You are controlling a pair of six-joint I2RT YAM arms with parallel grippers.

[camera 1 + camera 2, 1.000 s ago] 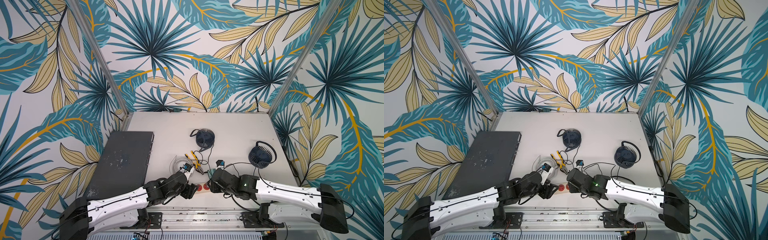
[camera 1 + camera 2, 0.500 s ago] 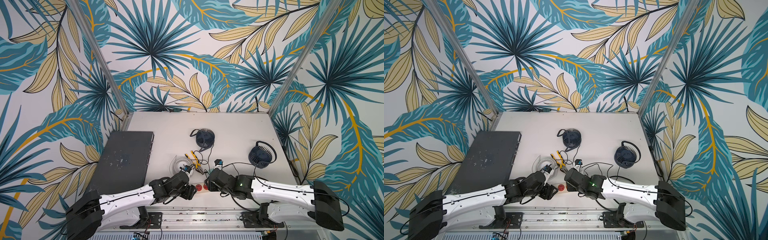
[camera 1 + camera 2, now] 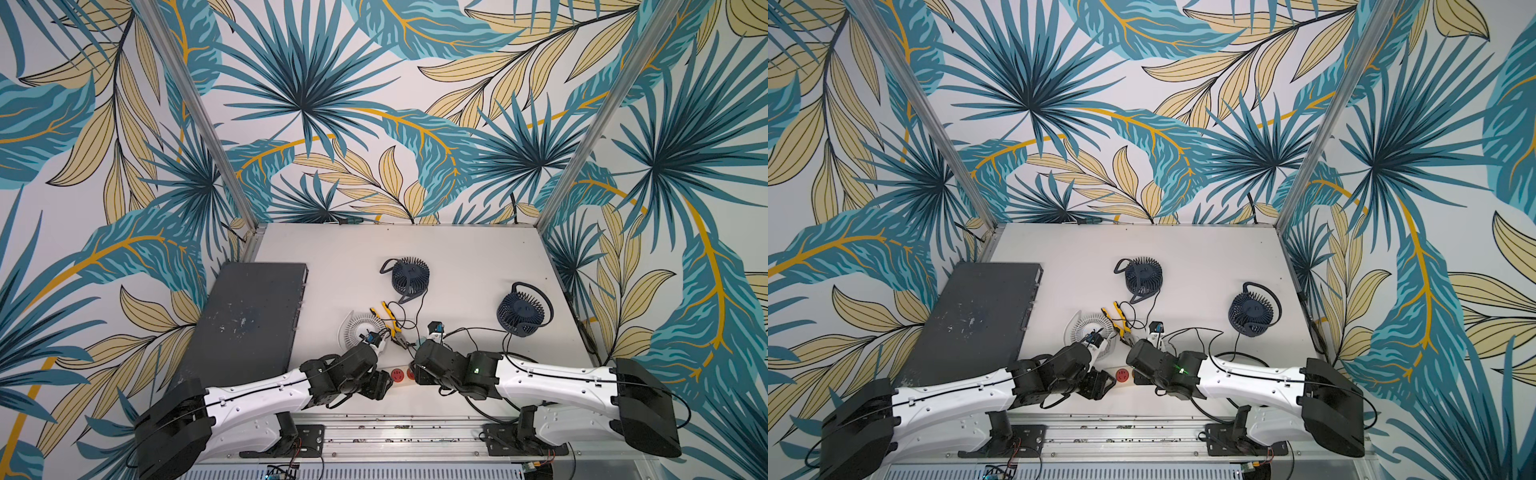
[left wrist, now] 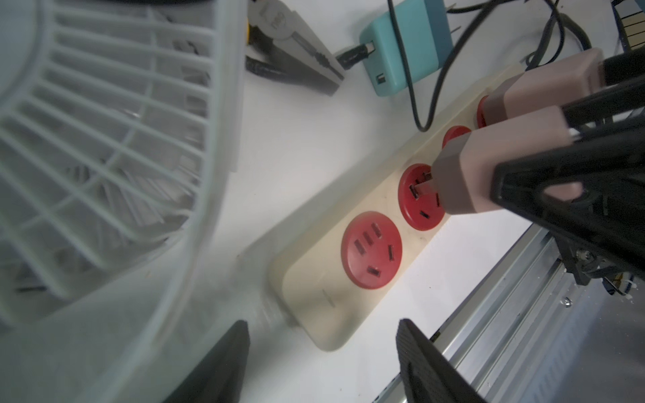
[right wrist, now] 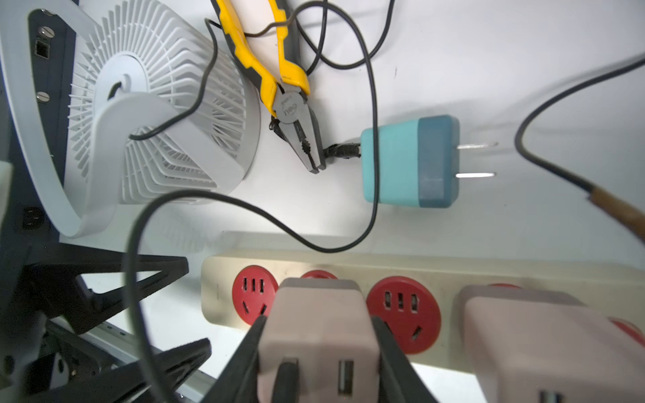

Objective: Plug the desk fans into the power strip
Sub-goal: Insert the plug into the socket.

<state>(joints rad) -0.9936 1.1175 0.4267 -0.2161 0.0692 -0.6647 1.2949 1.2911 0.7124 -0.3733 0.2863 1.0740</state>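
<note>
The right gripper point(image 5: 319, 321) is clamped on a pink plug point(image 5: 314, 303); its prongs meet the slots of the second red socket from one end of the power strip point(image 4: 314, 289), which lies flat on the table between the two wrists. The left gripper point(image 4: 321, 322) stands at that end with jaws apart, holding nothing; a second pink plug point(image 5: 544, 335) sits further along the strip; a teal adapter point(image 5: 401, 160) lies just beside it.

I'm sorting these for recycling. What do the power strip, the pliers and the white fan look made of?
Power strip: likely plastic, cream, smooth with slight sheen and moulded rounded corners. Pliers: dull grey metal nose, it seems; yellow-and-black grips, probably rubbery plastic. White fan: matte white plastic, judging by thin moulded grille ribs.
</note>
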